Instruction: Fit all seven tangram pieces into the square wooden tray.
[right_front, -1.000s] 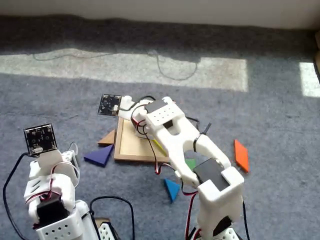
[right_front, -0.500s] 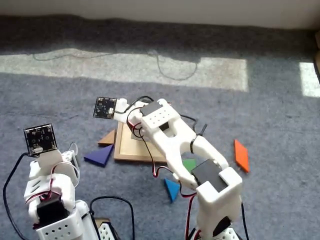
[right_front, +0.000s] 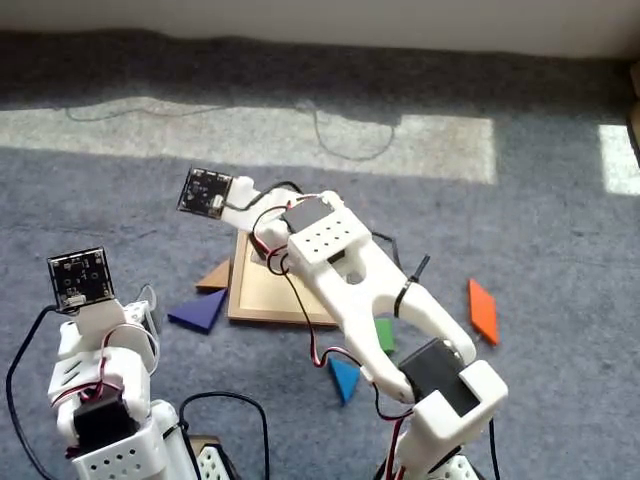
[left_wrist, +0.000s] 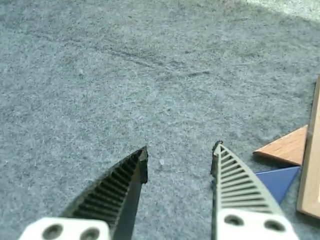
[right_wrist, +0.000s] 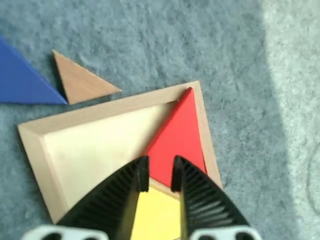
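Note:
The square wooden tray (right_front: 262, 296) lies on the grey carpet, and the right arm reaches over it. Inside the tray lie a red triangle (right_wrist: 178, 135) in one corner and a yellow piece (right_wrist: 157, 216) beside it. My right gripper (right_wrist: 160, 172) hangs above the red triangle, its fingers a narrow gap apart and holding nothing. A tan triangle (right_front: 215, 275) and a dark blue triangle (right_front: 198, 312) lie just outside the tray's left edge. My left gripper (left_wrist: 180, 155) stands open over bare carpet, near the tan triangle (left_wrist: 285, 147) and the dark blue triangle (left_wrist: 277, 180).
A small blue triangle (right_front: 343, 378) and a green piece (right_front: 383, 333) lie in front of the tray, partly under the right arm. An orange parallelogram (right_front: 483, 310) lies to the right. A thin cable (right_front: 330, 140) crosses the sunlit carpet behind.
The right arm's wrist has swung a little to the left and toward the back over the tray. The left arm has not moved.

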